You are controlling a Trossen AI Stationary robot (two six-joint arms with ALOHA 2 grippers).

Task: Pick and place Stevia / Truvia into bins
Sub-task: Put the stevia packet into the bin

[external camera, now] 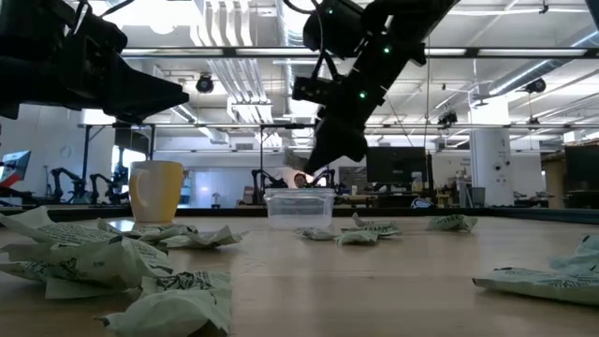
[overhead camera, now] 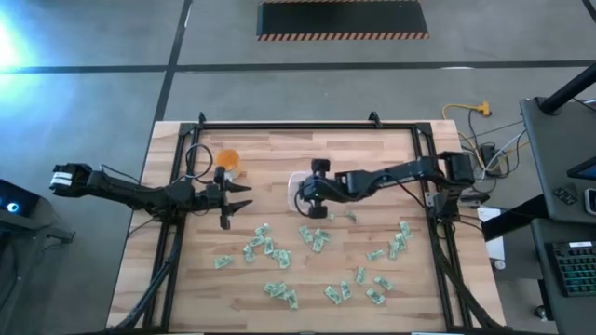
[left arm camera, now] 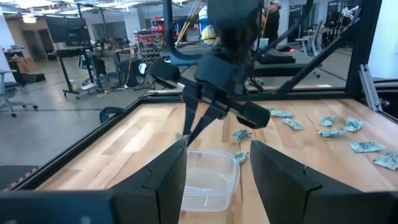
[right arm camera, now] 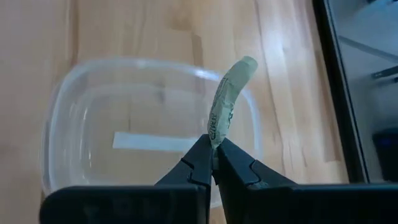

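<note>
Right gripper (right arm camera: 213, 163) is clamped on one green sachet (right arm camera: 227, 99), held above the clear container (right arm camera: 74, 112) near the table's (overhead camera: 279, 149) middle. Left gripper (overhead camera: 244, 196), fingers spread and holding nothing, is kept just beside the container.

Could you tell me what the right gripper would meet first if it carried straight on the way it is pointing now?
Most likely the clear container. The right gripper, shut on a sachet, points down over its open top, so the sachet would probably reach the container's floor first, though the height above it is unclear.
</note>
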